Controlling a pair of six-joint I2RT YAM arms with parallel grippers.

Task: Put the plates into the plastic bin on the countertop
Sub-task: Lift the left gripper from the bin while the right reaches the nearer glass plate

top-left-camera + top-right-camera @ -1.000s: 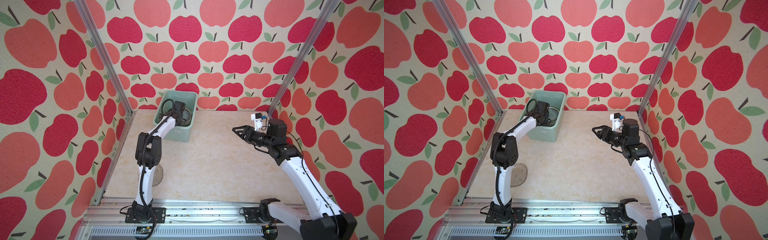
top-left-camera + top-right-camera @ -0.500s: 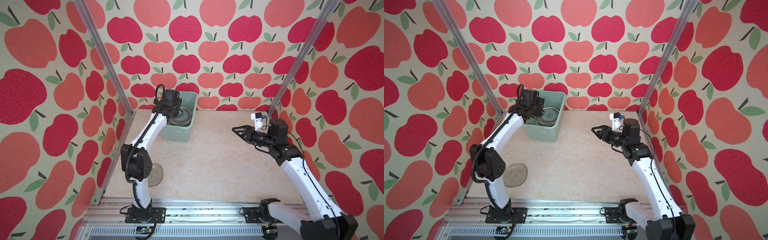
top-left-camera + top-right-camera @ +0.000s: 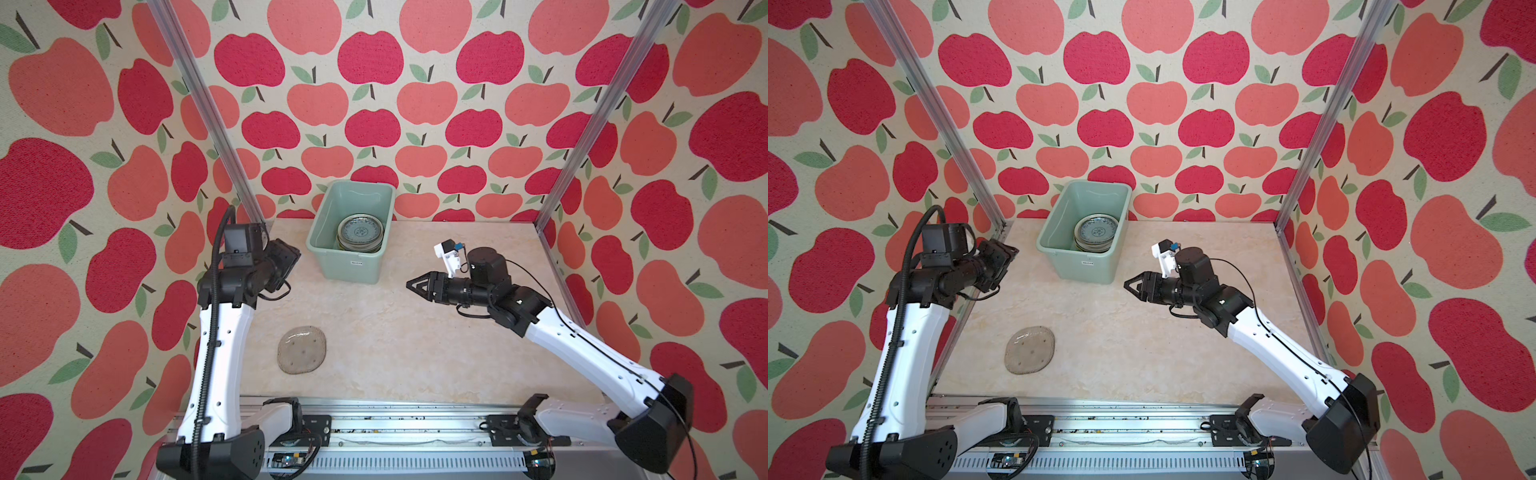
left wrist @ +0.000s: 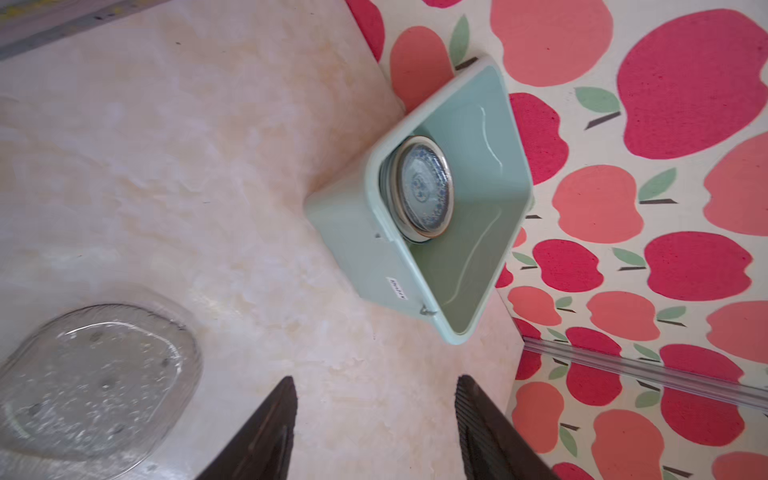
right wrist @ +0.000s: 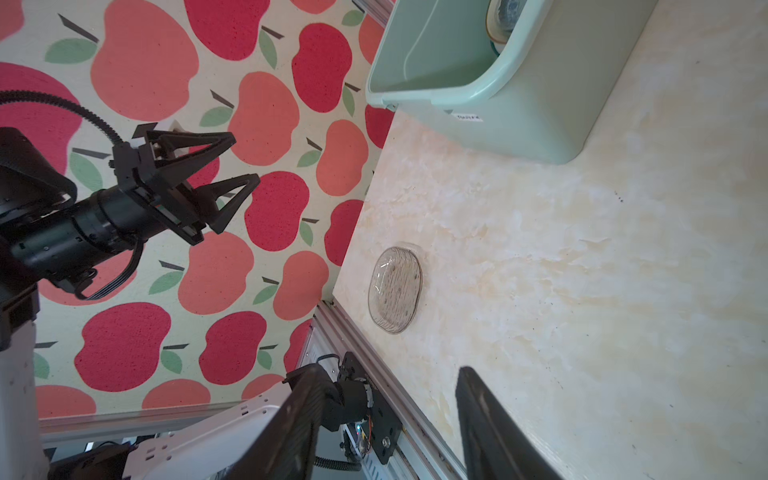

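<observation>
The pale green plastic bin (image 3: 322, 232) (image 3: 1054, 232) stands at the back of the countertop (image 3: 415, 353). Inside it lies a stack of plates (image 3: 360, 230) (image 3: 1096, 230) with a small blue-patterned one on top, also seen in the left wrist view (image 4: 424, 187). One clear glass plate (image 3: 302, 350) (image 3: 1030, 350) (image 4: 91, 382) (image 5: 395, 289) lies flat near the front left. My left gripper (image 3: 291, 259) (image 4: 374, 380) hovers open and empty, left of the bin. My right gripper (image 3: 411, 284) (image 5: 388, 368) hangs open and empty over the counter, right of the bin.
Apple-patterned walls enclose the counter on three sides, with metal posts (image 3: 216, 124) (image 3: 582, 137) at the back corners. A metal rail (image 3: 374, 415) carrying both arm bases runs along the front edge. The bin bears a small white label (image 3: 356, 262).
My left arm has pulled out of the bin and swung back to the left, higher and nearer the wall, uncovering the glass plate. The right arm has moved left, toward the bin.
</observation>
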